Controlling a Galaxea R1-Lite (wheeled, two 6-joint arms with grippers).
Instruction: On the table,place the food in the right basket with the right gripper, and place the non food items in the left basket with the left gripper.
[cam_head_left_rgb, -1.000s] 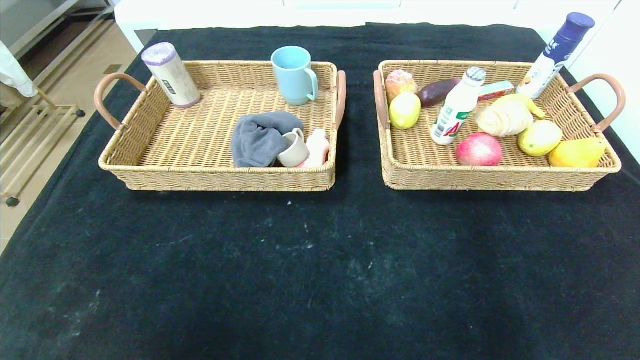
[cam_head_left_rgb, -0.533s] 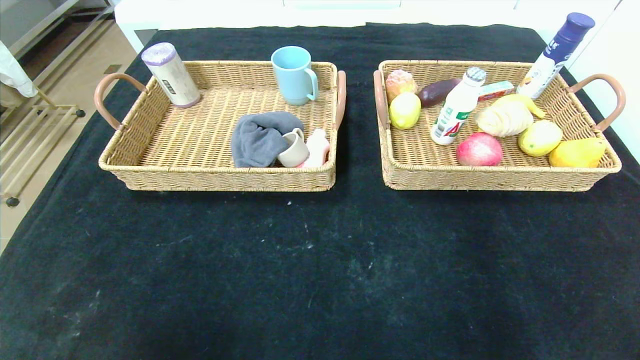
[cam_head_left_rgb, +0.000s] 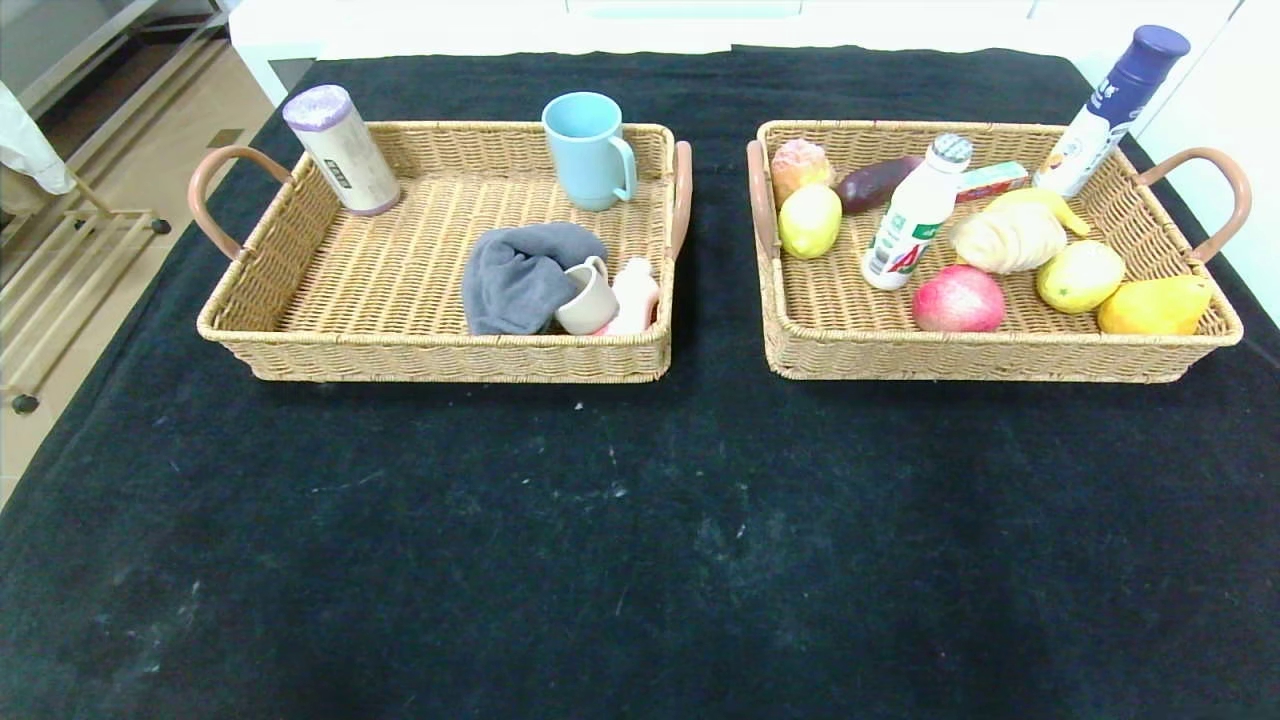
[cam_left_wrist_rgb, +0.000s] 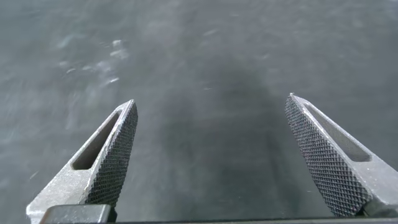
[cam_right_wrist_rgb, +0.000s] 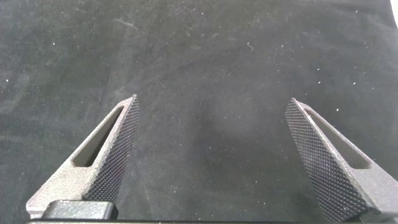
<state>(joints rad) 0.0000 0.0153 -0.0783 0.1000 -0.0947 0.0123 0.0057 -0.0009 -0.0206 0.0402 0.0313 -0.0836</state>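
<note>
The left basket holds a patterned cylinder, a blue mug, a grey cloth, a small beige cup and a pink item. In the right basket lie a red apple, lemons, a white drink bottle, a banana, a purple sweet potato, a pear and a blue-capped bottle. Neither arm shows in the head view. My left gripper and right gripper both stand open over bare black cloth, nothing between their fingers.
A black cloth covers the table, and its front half carries no objects. A white wall edge runs behind the baskets. Off the table's left side stand a metal rack and the floor.
</note>
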